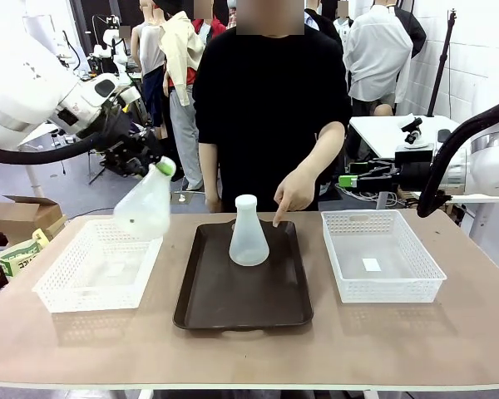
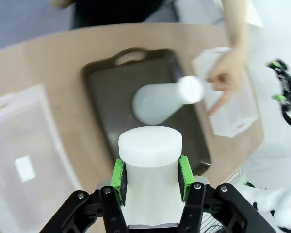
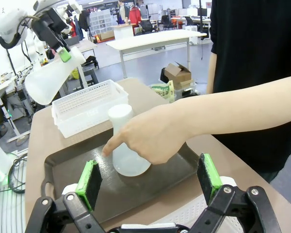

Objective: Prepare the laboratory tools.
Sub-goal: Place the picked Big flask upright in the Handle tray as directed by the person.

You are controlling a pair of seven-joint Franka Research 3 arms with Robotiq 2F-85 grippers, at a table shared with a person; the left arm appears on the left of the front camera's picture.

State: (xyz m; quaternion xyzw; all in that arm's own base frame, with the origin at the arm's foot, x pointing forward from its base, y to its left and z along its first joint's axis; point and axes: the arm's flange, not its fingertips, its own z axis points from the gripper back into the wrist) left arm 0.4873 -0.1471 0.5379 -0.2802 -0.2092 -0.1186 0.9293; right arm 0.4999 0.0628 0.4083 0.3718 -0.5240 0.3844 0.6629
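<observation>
Beyond the tan table (image 1: 249,349), a person in a black top stands at the far side, with a workshop of benches and boxes behind. On the table sit a white lattice plastic basket at the robot's left (image 1: 96,270), a dark brown rectangular tray in the middle (image 1: 243,287) and a second white lattice basket at the right (image 1: 381,253). The left gripper (image 1: 160,166) holds one translucent frosted-white conical flask (image 1: 145,208) by its neck, jaws clamped on it, tilted in the air above the left basket's far corner. The other frosted conical flask (image 1: 249,234) stands upright on the tray, and the person's hand (image 1: 295,195) points a finger down just beside it. The step in hand looks like carrying the held flask between basket and tray; the next move probably calls for righting the flask and lowering it to a free spot, clear of the standing flask and the pointing hand. The left wrist view looks down the gripped neck, green pads (image 2: 118,174) pressed on either side, with the tray far below. The right wrist view shows the right gripper (image 3: 150,182) spread wide and holding nothing, well above the table to the right of the tray, facing the standing flask with the hand partly covering it.
</observation>
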